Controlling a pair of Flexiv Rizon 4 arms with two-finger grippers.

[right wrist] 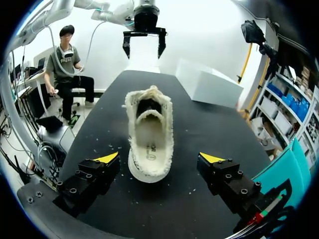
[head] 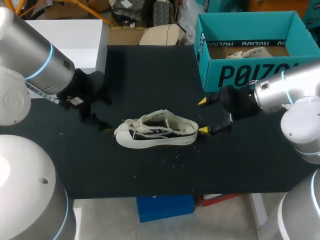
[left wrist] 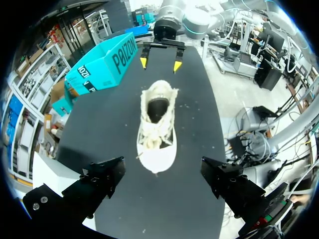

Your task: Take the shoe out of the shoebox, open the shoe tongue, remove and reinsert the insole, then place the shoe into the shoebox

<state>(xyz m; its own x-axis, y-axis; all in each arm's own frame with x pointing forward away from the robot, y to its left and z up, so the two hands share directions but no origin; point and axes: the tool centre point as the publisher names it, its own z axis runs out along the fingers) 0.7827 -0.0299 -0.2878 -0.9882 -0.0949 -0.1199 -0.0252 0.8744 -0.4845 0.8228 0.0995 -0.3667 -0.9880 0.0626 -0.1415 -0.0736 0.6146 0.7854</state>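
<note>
1. One sneaker (head: 156, 131) stands on its sole on the black table (head: 150, 70), outside the teal shoebox (head: 250, 75). Its long axis runs crosswise, toe towards my left arm (head: 35, 57).
2. Left wrist: my left gripper (left wrist: 162, 168) is spread wide and empty, with the toe just ahead.
3. Right wrist: my right gripper (right wrist: 159, 158) gapes wide, the heel at its tips untouched. Here I see the insole (right wrist: 149, 144).
</note>
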